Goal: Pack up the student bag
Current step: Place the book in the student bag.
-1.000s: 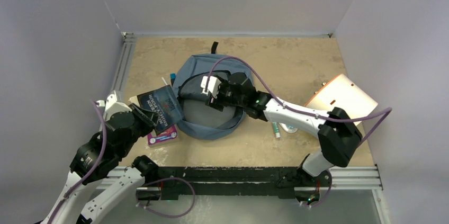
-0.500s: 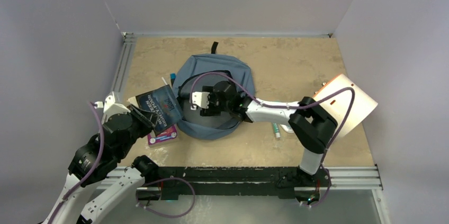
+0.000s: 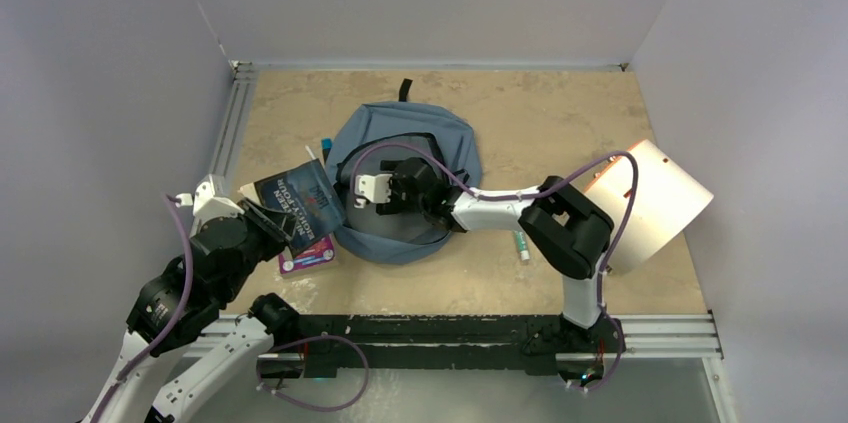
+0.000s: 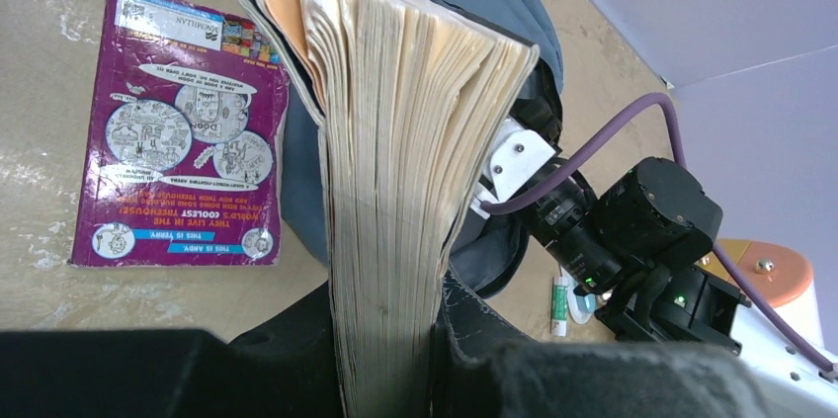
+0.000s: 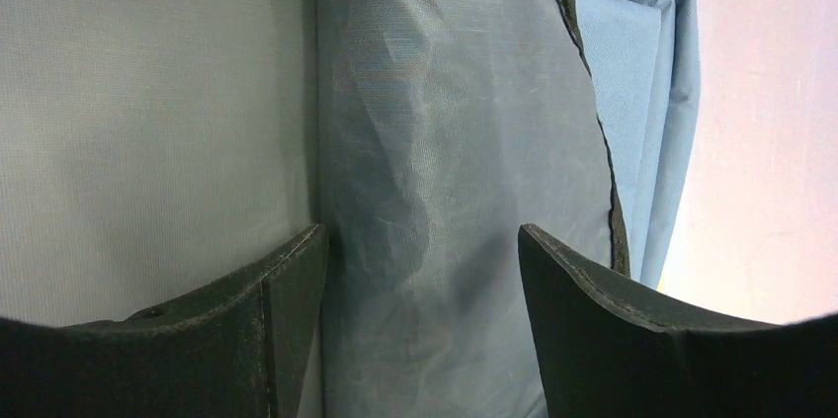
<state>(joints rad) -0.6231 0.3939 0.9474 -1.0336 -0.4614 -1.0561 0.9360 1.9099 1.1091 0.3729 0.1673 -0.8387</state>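
The slate-blue student bag (image 3: 405,138) lies open in the middle of the table. My right gripper (image 3: 366,197) reaches into its opening from the right. In the right wrist view the gripper (image 5: 423,270) is open, its jaws apart, and a fold of the bag's grey lining (image 5: 445,141) lies in the gap. My left gripper (image 3: 282,225) is shut on a thick dark-blue book (image 3: 300,201) and holds it raised at the bag's left edge. In the left wrist view the book's page edges (image 4: 395,161) stand between the shut jaws of that gripper (image 4: 390,314).
A purple paperback (image 3: 308,257) lies flat on the table under the raised book and also shows in the left wrist view (image 4: 183,131). A glue stick (image 3: 521,245) lies right of the bag. A beige folder (image 3: 655,198) sits at the right. A pen (image 3: 325,150) lies by the bag's upper left.
My right gripper has moved left, deeper into the bag's opening, with the arm folding in behind it. My left gripper and its book have barely moved.
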